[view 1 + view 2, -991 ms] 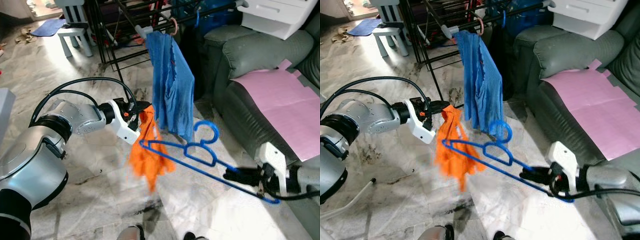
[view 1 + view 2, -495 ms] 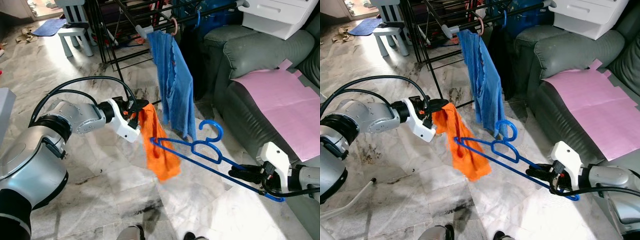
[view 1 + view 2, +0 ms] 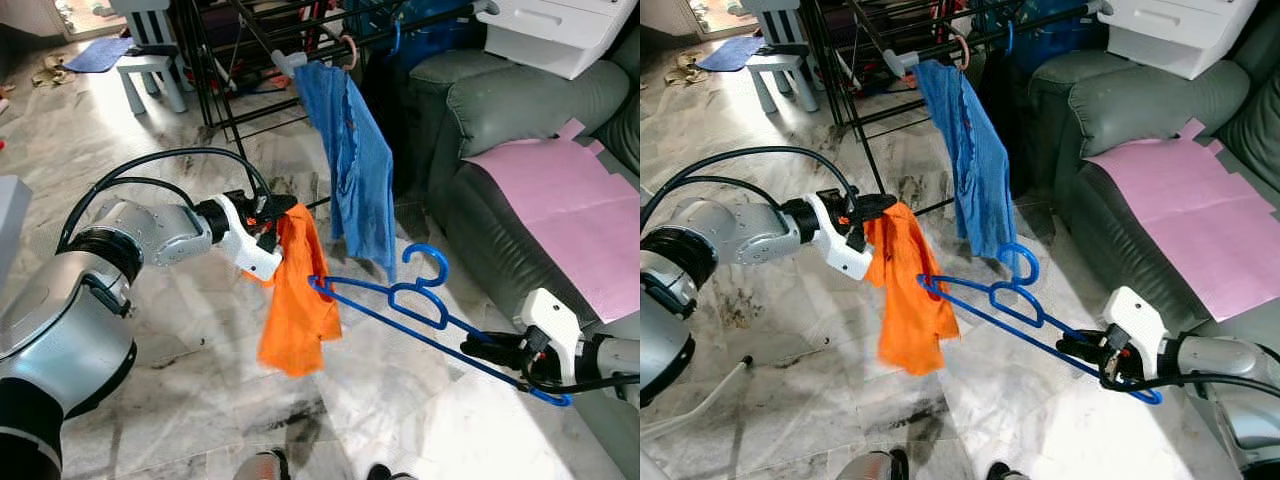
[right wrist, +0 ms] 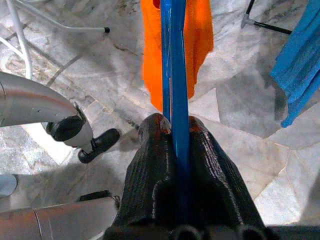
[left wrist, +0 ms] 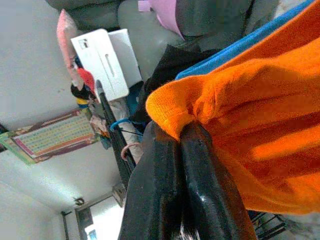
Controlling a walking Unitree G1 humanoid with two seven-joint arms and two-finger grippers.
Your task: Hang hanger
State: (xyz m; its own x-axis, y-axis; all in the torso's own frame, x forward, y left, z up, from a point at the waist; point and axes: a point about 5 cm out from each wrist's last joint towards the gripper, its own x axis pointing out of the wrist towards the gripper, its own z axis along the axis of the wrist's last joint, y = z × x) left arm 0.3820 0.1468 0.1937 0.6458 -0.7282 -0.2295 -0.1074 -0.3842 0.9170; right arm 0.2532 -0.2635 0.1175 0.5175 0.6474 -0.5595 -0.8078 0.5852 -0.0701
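Since a second ago the orange cloth garment (image 3: 296,300) has settled lower — left tool (image 3: 268,212) clamped on its top edge, right tool (image 3: 497,350) clamped on the blue plastic hanger (image 3: 400,300). Threading step; next, feed the hanger's tip inside.

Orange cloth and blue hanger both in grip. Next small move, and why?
Probably ease the right gripper leftward, sliding the blue hanger further into the orange cloth. The hanger's far tip just meets the cloth's edge, while the cloth hangs pinched at its top corner by the left gripper, so it is not yet seated on the hanger and cannot go to the drying rack.
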